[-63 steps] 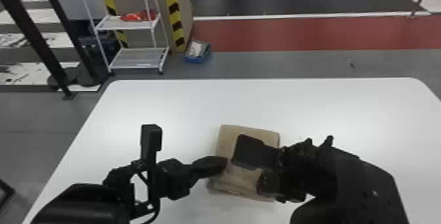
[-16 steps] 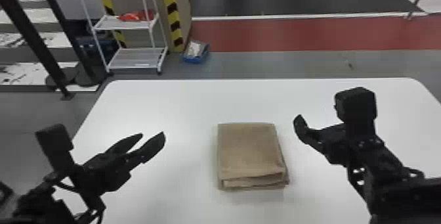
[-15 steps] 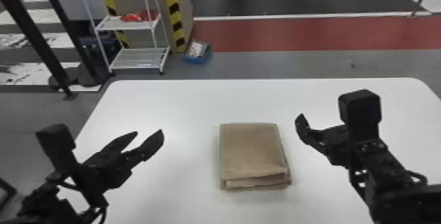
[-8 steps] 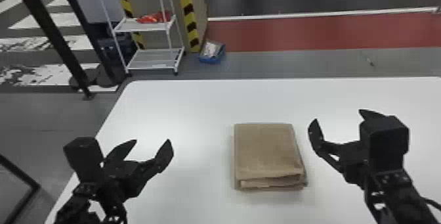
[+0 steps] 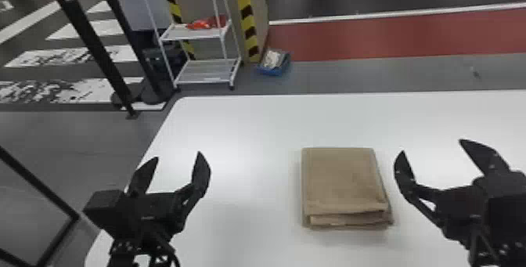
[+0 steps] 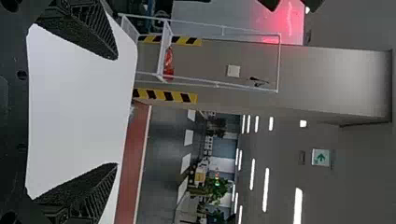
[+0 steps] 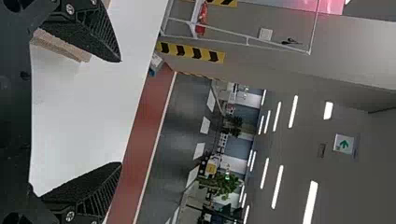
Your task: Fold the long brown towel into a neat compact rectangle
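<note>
The brown towel [image 5: 342, 180] lies flat on the white desk [image 5: 242, 129], folded into a compact rectangle, its layers stacked along the side nearest the robot. The left pincer [image 5: 178, 156] is well apart to the towel's left, released, with its two black fingers spread. The right pincer [image 5: 432, 147] is just beside the towel on its right, also released, fingers wide; in the right wrist view one of them hides part of the towel.

Beyond the towel, past the desk's far edge, a red strip [image 5: 391, 39] crosses the gray floor. Farther left of the towel, also beyond the desk, stand a blue box [image 5: 274, 71] with pale stuff in it, a post with yellow and black stripes [image 5: 246, 15] and a white rack [image 5: 207, 72] with something red [image 5: 201, 24] on its upper shelf. Two black poles [image 5: 96, 51] stand farthest left.
</note>
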`<action>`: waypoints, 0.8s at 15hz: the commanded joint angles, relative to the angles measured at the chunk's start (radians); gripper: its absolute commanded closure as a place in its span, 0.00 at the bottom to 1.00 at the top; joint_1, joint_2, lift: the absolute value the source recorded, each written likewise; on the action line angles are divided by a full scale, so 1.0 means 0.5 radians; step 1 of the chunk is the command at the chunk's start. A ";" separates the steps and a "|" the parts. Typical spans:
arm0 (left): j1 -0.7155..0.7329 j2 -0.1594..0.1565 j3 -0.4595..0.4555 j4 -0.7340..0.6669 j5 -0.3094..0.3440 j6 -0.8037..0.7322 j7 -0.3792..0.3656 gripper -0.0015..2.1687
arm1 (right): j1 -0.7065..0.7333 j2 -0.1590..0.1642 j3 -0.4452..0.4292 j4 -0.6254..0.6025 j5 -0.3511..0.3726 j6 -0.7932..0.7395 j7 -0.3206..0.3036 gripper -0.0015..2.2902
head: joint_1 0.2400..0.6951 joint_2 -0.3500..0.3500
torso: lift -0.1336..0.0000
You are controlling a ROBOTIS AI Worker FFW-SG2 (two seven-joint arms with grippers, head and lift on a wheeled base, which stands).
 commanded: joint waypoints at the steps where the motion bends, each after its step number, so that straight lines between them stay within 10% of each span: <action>1: 0.034 -0.014 -0.045 0.017 -0.117 -0.086 0.006 0.03 | 0.036 0.002 -0.029 0.032 -0.063 -0.101 0.000 0.05 | 1.00 0.82 | 0.07; 12: 0.132 -0.014 -0.045 -0.075 -0.182 0.049 -0.025 0.03 | 0.202 0.002 -0.081 0.044 -0.186 -0.352 -0.006 0.05 | 1.00 0.79 | 0.07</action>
